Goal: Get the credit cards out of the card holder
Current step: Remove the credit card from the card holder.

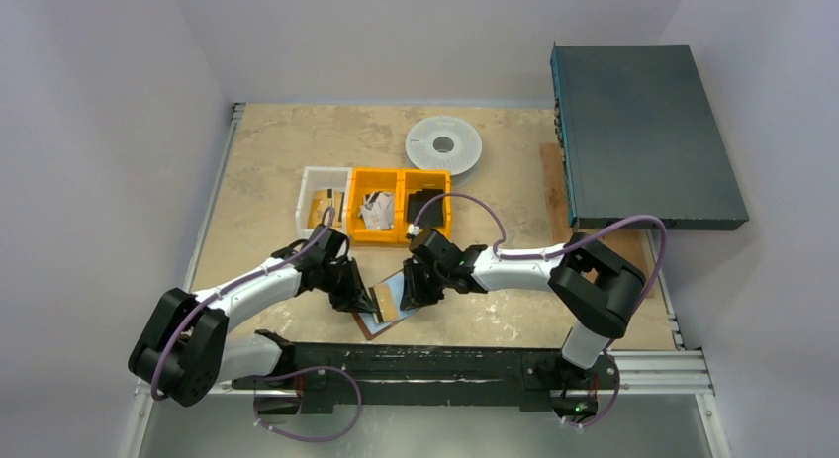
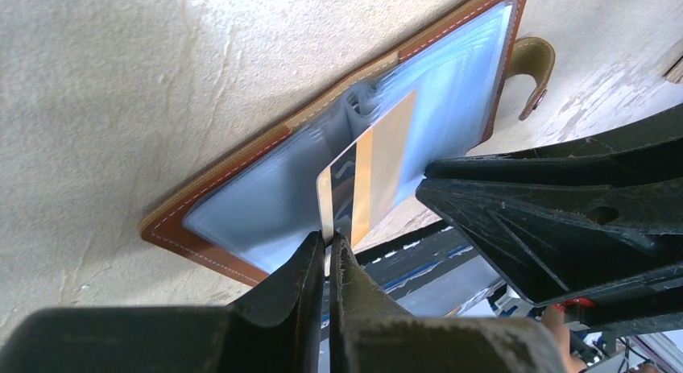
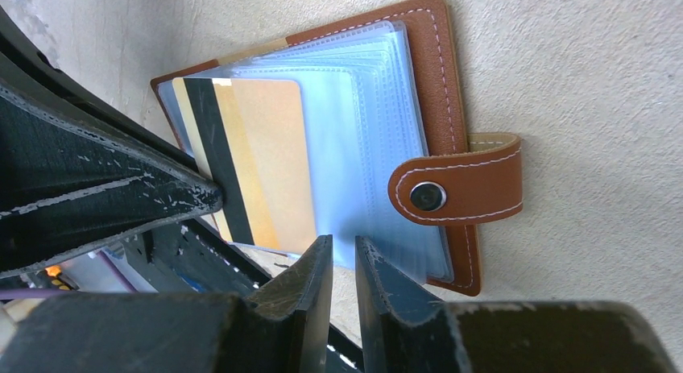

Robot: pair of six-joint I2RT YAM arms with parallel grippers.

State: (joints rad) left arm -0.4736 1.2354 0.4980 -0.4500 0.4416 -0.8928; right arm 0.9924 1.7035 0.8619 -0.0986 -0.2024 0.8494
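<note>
The brown leather card holder (image 1: 388, 310) lies open on the table near the front edge, its clear blue-tinted sleeves (image 3: 378, 131) fanned up and its snap strap (image 3: 459, 184) out to one side. A gold credit card (image 2: 374, 171) with a dark stripe sticks partway out of a sleeve. My left gripper (image 2: 326, 244) is shut on that card's near edge. My right gripper (image 3: 342, 248) stands on the other side, jaws narrowly apart, at the lower edge of the sleeve stack. The right gripper's fingers (image 2: 564, 212) show close beside the card in the left wrist view.
Behind the holder stand a white bin (image 1: 325, 203) with cards in it and two orange bins (image 1: 401, 209), one holding a black item (image 1: 427, 203). A white spool (image 1: 444, 144) lies farther back. A dark box (image 1: 643, 132) stands at the right. A black rail (image 1: 425, 364) runs along the front edge.
</note>
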